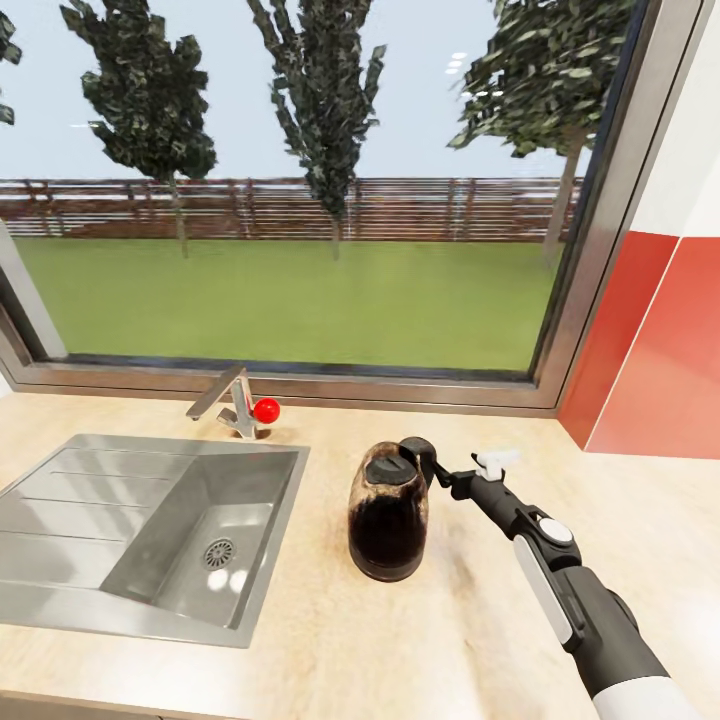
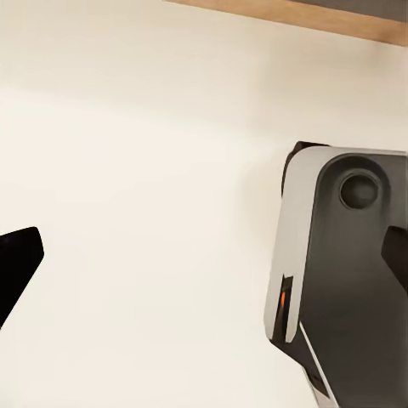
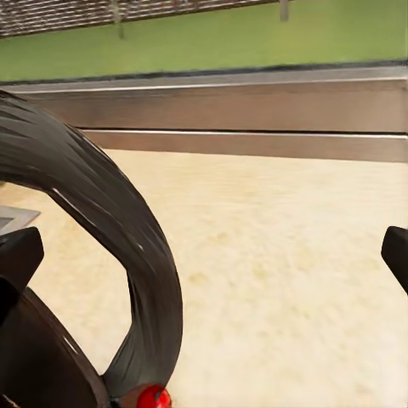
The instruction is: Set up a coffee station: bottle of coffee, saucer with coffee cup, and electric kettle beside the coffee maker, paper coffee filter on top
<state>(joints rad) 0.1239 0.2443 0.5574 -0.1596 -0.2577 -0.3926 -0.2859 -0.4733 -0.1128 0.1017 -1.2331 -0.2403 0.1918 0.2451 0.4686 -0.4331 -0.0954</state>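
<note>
The electric kettle point(image 1: 388, 518) stands upright on the light wood-grain kitchen countertop point(image 1: 450, 630), just right of the sink. It has a glass body with a dark lower half and a black lid. My right gripper point(image 1: 440, 474) reaches in from the right at the kettle's black loop handle point(image 3: 127, 229). In the right wrist view, that handle curves between the two widely spread fingertips point(image 3: 19, 255), and the right gripper point(image 3: 204, 255) is open. My left gripper point(image 2: 204, 259) is also open, over a pale plain surface, with nothing between its fingers.
An inset steel sink point(image 1: 60, 520) takes up the left of the counter, with a faucet point(image 1: 232, 400) and red knob point(image 1: 266, 409) behind it. A large window frame point(image 1: 300, 385) runs along the back. A red wall panel point(image 1: 650, 350) closes off the right. A grey-white robot part point(image 2: 340, 272) shows beside the left gripper.
</note>
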